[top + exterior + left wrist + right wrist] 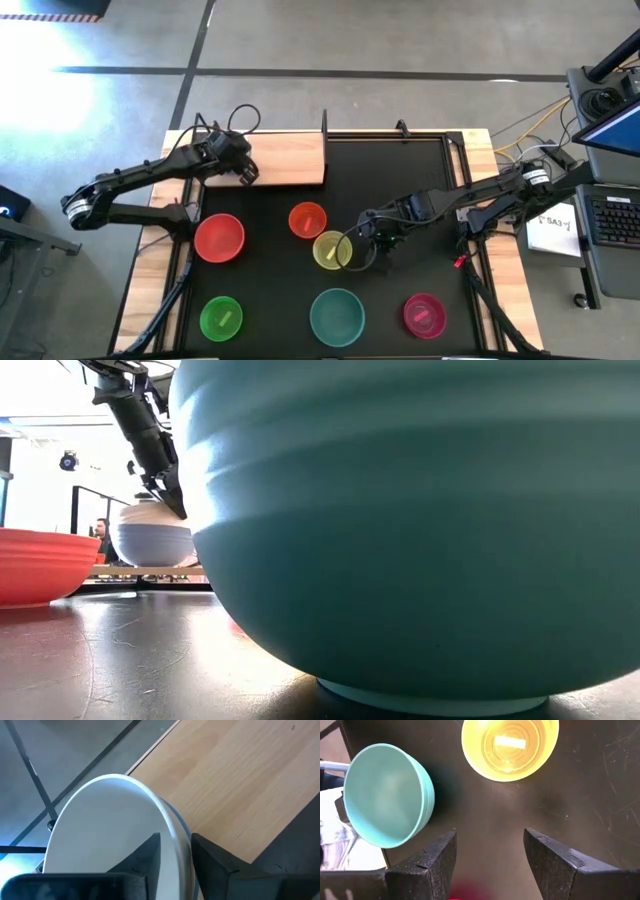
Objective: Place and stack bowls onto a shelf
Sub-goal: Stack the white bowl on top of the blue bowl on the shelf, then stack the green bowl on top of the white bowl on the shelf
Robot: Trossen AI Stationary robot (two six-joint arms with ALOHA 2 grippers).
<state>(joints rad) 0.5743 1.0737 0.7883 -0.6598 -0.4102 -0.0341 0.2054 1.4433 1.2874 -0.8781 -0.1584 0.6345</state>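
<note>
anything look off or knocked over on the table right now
Nothing stands out. The red, orange, yellow, green, teal and magenta bowls sit upright and apart on the mat. The left gripper pinches the white bowl's rim at the shelf.

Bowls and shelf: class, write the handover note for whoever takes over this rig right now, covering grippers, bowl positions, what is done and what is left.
Left gripper: shut on the rim of the white round plastic bowl, which sits in the blue bowl on the light wooden shelf.
Right gripper: open, empty, over the black mat beside the yellow plastic bowl.
On the mat: red bowl, orange bowl, green bowl, teal bowl, magenta bowl.
Done: white and blue on the shelf.
Left: release the white bowl, then move the other six.
</note>
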